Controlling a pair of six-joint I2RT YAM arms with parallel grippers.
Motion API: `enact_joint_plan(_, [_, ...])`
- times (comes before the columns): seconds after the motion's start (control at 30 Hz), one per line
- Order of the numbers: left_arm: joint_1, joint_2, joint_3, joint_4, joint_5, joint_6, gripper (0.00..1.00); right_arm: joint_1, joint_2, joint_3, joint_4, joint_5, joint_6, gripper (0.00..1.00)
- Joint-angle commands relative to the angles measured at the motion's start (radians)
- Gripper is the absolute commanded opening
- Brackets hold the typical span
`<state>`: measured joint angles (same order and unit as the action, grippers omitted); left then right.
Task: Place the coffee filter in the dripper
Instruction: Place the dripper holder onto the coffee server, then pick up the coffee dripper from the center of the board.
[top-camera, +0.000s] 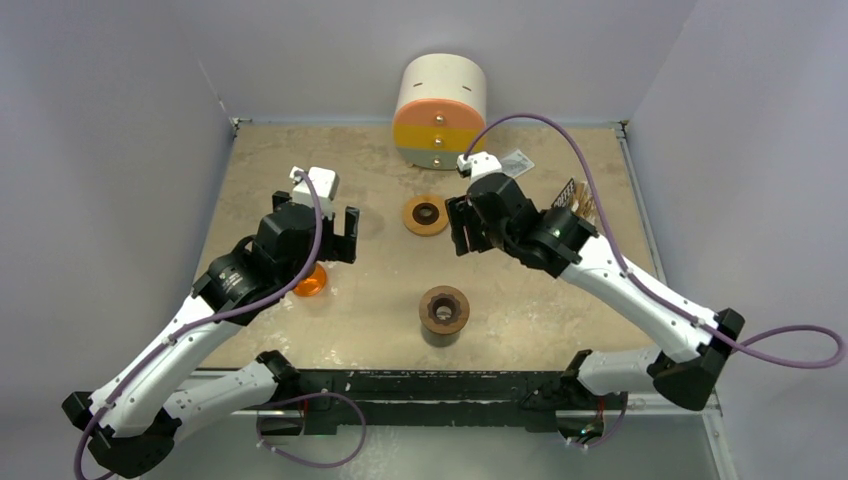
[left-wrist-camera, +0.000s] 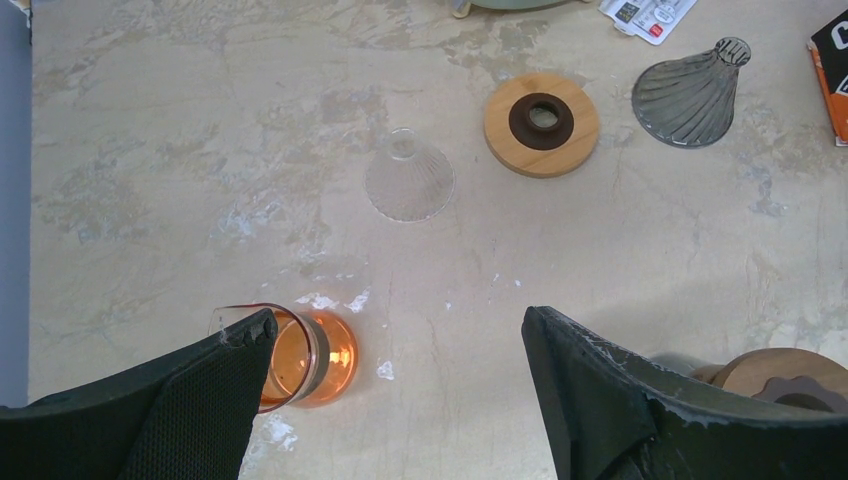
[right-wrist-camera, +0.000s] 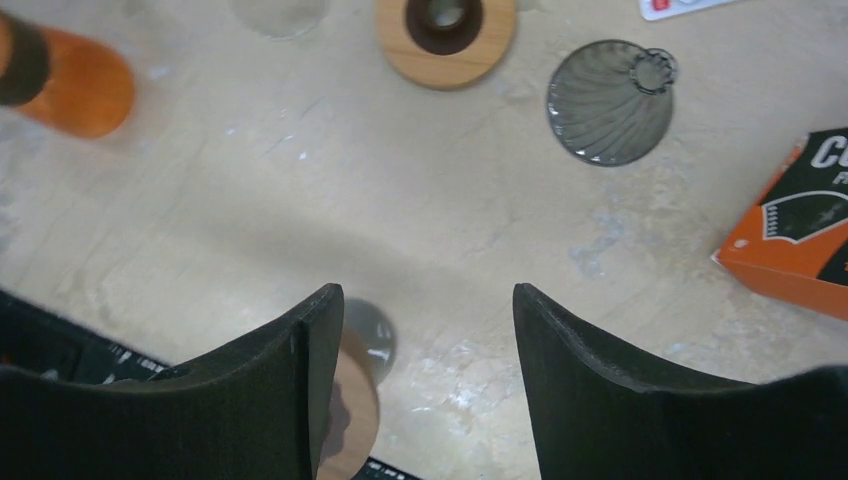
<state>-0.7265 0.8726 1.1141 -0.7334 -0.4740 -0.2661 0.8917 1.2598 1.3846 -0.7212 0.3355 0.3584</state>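
Right gripper (right-wrist-camera: 422, 292), jaws spread and empty, hangs over the mottled beige tabletop (right-wrist-camera: 300, 200). The left gripper (left-wrist-camera: 398, 325) is likewise wide apart and holds nothing, with an orange glass cup (left-wrist-camera: 300, 355) partly hidden behind one finger. The smoky grey ribbed cone dripper (right-wrist-camera: 610, 100) sits near a round wooden ring with a dark centre (right-wrist-camera: 445, 35); the right arm (top-camera: 620, 275) hides it from overhead. The orange cardboard coffee filter box (right-wrist-camera: 790, 240) lies beside it, cut off at the frame edge, brown paper filters showing in its open top. A clear ribbed glass cone (left-wrist-camera: 408, 180) stands apart.
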Motion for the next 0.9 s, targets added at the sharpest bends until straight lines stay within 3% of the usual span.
enact_joint_plan(0.0, [0.005,-0.013,-0.007,0.027,0.017,0.01,0.92,-0.083,0.068,0.035,-0.033,0.053,-0.031,0.66])
enact_joint_plan(0.33, [0.006,-0.015,-0.007,0.029,0.023,0.013,0.92,-0.259,0.224,0.011,0.053,0.014,-0.033,0.7])
enact_joint_plan(0.87, [0.005,-0.015,-0.009,0.031,0.022,0.016,0.91,-0.48,0.499,0.083,0.185,-0.088,0.035,0.67])
